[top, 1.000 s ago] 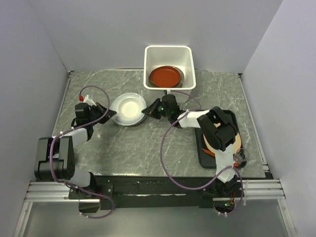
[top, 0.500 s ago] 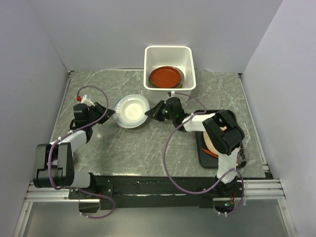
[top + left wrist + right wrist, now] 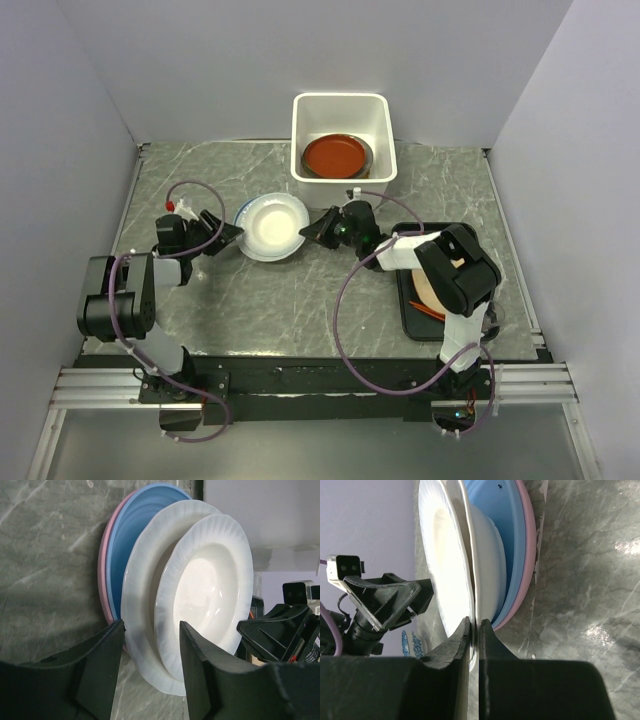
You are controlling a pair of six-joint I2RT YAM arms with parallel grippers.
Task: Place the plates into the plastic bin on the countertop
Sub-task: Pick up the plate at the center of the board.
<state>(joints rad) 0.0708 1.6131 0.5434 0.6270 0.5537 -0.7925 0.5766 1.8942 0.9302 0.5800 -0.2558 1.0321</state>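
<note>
The grey marble tabletop carries the white plastic bin at its far edge, with a red-brown plate lying inside. Near the bin's front left corner sits a stack of plates: a pink plate lowest, a pale blue plate on it, and white ones above. The right gripper, just in front of the bin, is pinched tight on the top white plate at its rim. The left gripper, farther from the bin, stands partly open at the stack's edge, holding nothing.

Left arm and right arm: black joints, white covers, a looping purple cable each. The left gripper has matte black, wedge-shaped fingers.
</note>
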